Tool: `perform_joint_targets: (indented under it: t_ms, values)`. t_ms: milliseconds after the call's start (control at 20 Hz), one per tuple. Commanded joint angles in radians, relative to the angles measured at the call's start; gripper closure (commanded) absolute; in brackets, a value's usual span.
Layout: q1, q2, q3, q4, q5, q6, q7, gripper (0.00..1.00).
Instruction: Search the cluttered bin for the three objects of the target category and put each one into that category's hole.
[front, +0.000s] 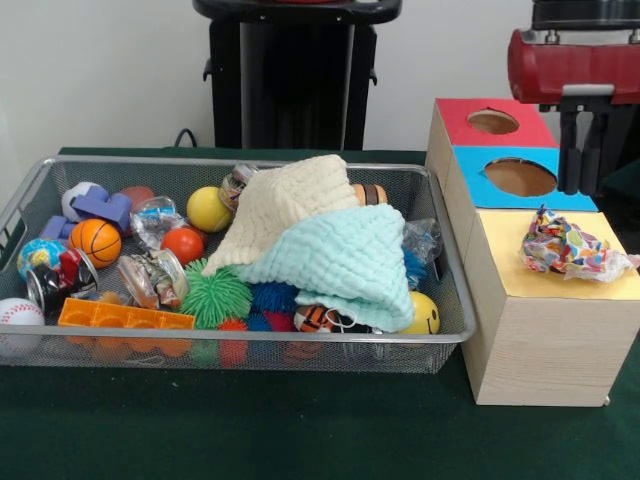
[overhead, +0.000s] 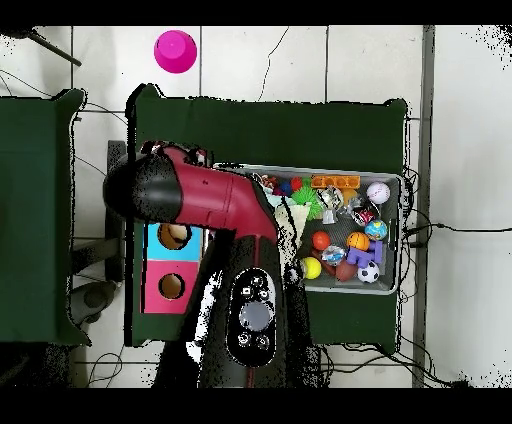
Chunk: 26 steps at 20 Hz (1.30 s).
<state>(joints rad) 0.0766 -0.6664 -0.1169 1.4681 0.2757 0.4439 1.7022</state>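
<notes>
Hovering gripper (front: 583, 150): hangs over the near, yellow end of the box; the dark fingers (front: 568, 150) hang close together with nothing seen between them, though whether they are fully closed I cannot tell.
Sorting box (front: 540, 330): pale wood, right of the bin; red top with a round hole (front: 493, 122) farthest, blue top with a larger hole (front: 520, 177) in the middle, yellow top nearest.
Crumpled wrapper (front: 572, 247): a multicoloured patterned piece lying on the yellow top.
Mesh bin (front: 250, 350): wire basket on the green table (front: 250, 430), crowded.
Cloths: a cream knit cloth (front: 285, 205) lies partly under a mint quilted cloth (front: 345, 260) in the right half.
Balls: small basketball (front: 96, 241), baseball (front: 18, 312) at the near left corner, soccer ball (front: 76, 197), yellow ball (front: 208, 209), orange-red ball (front: 183, 244), yellow smiley ball (front: 424, 314), green spiky ball (front: 215, 296).
Other clutter: purple block (front: 100, 206), orange brick (front: 125, 318), crinkled clear wrappers (front: 155, 275).
Writing: none readable.
Overhead: a pink cup (overhead: 175, 51) stands on the floor, well apart from the table.
</notes>
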Motion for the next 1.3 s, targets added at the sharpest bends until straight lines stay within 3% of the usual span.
perform_joint_targets:
  t_ms: [50, 200, 750, 1300]
  values:
    - [0.055, 0.075, -0.006, 0.039, 0.016, 0.058, 0.266, 1.0]
    - [0.073, 0.094, -0.03, 0.025, 0.014, 0.056, 0.268, 1.0]
    - [0.007, 0.11, 0.018, 0.07, -0.021, -0.057, 0.158, 1.0]
    - [0.007, 0.102, 0.004, 0.048, -0.024, -0.008, 0.159, 1.0]
